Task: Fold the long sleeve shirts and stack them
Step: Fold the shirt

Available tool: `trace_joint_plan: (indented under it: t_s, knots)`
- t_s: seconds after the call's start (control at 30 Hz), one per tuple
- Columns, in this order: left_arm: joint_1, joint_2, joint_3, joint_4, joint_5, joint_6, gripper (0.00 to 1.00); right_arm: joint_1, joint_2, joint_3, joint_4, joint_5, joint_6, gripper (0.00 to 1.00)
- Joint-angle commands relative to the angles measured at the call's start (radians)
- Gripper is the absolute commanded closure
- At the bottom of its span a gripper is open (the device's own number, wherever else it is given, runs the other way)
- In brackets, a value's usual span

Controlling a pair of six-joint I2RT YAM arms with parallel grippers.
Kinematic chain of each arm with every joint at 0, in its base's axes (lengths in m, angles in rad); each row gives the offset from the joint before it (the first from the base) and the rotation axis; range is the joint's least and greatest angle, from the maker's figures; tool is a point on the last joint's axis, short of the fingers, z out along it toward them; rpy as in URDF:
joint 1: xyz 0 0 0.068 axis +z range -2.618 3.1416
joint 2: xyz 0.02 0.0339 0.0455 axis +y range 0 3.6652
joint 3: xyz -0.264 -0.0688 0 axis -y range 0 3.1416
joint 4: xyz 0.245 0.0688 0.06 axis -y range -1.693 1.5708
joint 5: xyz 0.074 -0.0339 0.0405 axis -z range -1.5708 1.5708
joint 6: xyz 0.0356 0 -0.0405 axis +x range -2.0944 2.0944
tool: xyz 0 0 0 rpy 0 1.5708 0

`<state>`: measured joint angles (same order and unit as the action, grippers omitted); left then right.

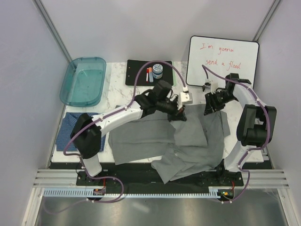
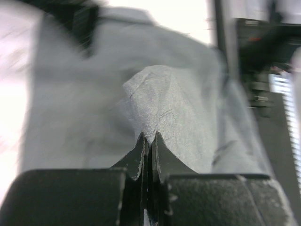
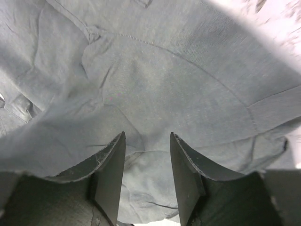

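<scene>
Top external view: the grey shirt [image 1: 178, 141] sprawls at centre, the blue shirt [image 1: 66, 129] lies at nine o'clock; the left gripper [image 1: 181, 115] is clamped on grey cloth. At two o'clock the right gripper [image 1: 209, 108] stands parted over it.

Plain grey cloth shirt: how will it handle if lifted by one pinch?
Likely floppy: the plain grey cloth shirt lies in soft folds and tents up where the left gripper pinches it. Probably light for its size, since the weave looks thin.

Grey shirt [image 1: 141, 141] rumpled, centre; blue shirt [image 1: 66, 136] far left.
</scene>
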<state>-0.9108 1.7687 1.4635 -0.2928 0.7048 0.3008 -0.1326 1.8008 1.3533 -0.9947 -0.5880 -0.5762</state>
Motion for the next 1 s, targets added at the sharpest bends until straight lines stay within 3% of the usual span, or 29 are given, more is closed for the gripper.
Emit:
trace_joint_plan:
  t_s: [0.0,0.3,0.47,0.97]
  knots:
    - [0.11,-0.04,-0.071,0.141,-0.165,-0.091,0.96,0.001,0.002,0.056,-0.044,-0.015,-0.04,0.48]
    - [0.217,-0.178,-0.337,0.176,-0.453,-0.057,0.93,0.002,0.091,0.079,-0.032,0.019,-0.053,0.47]
    - [0.256,-0.276,-0.475,0.234,-0.521,-0.078,0.91,0.005,0.118,0.078,-0.012,0.039,-0.054,0.48]
    - [0.354,-0.276,-0.526,0.213,-0.581,-0.028,0.87,0.007,0.137,0.09,0.05,0.097,-0.017,0.49]
